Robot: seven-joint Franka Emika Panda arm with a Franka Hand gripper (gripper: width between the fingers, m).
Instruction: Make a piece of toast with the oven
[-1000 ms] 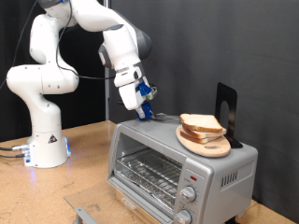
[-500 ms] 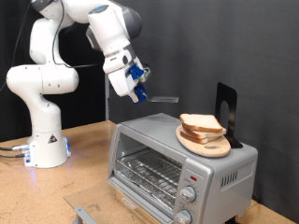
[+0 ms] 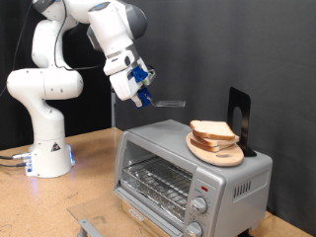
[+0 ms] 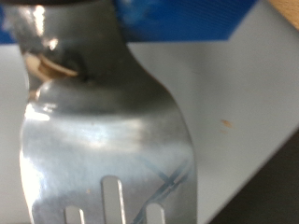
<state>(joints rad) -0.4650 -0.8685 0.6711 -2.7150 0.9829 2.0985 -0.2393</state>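
Observation:
The silver toaster oven (image 3: 183, 170) stands on the wooden table with its glass door open and the wire rack (image 3: 158, 180) showing inside. A stack of bread slices (image 3: 213, 131) lies on a round wooden board (image 3: 219, 153) on the oven's top. I cannot tell which slice is the piece of toast. My gripper (image 3: 139, 94) hangs in the air above and to the exterior view's left of the oven. It is shut on the handle of a slotted metal spatula (image 3: 171, 102), whose blade points towards the bread. The spatula blade (image 4: 103, 131) fills the wrist view.
A black upright stand (image 3: 240, 118) sits behind the board on the oven top. Two knobs (image 3: 198, 207) and a red light are on the oven's front. The arm's white base (image 3: 47, 148) stands at the exterior view's left. The open oven door's grey handle shows at the exterior view's bottom edge.
My gripper has lifted the spatula off the oven top and carried it up and to the exterior view's left. The bread and the oven have not moved.

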